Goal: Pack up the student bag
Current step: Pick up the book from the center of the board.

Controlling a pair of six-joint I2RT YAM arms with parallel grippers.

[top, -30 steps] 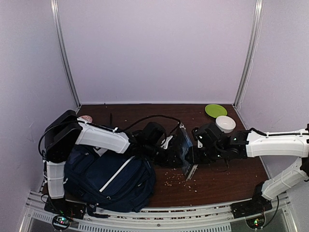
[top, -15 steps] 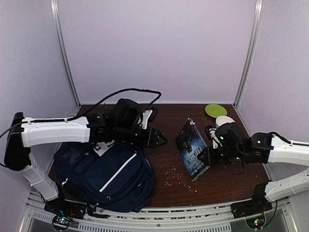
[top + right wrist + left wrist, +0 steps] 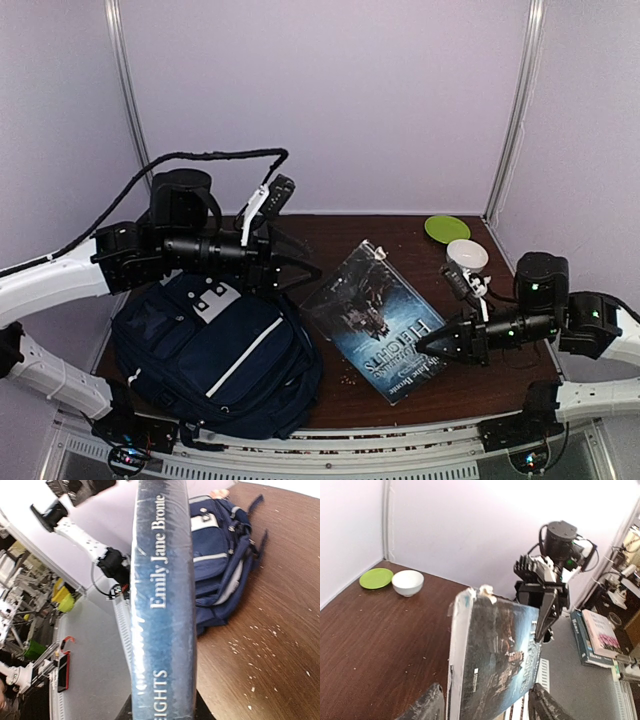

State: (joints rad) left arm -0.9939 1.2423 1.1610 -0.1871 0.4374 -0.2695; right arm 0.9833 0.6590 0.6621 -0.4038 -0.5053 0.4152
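Navy fabric marks the student bag (image 3: 215, 360), which lies flat on the near left of the tabletop (image 3: 340, 232), under the left arm. The right gripper (image 3: 432, 346) pinches a dark blue book (image 3: 375, 320) by its spine edge and holds it tilted above the middle of the tabletop, just right of the bag. The left gripper (image 3: 297, 258) is spread wide beside the book's far corner, clasping nothing. A white bowl (image 3: 466, 255) and a green plate (image 3: 447, 228) sit in the far right corner.
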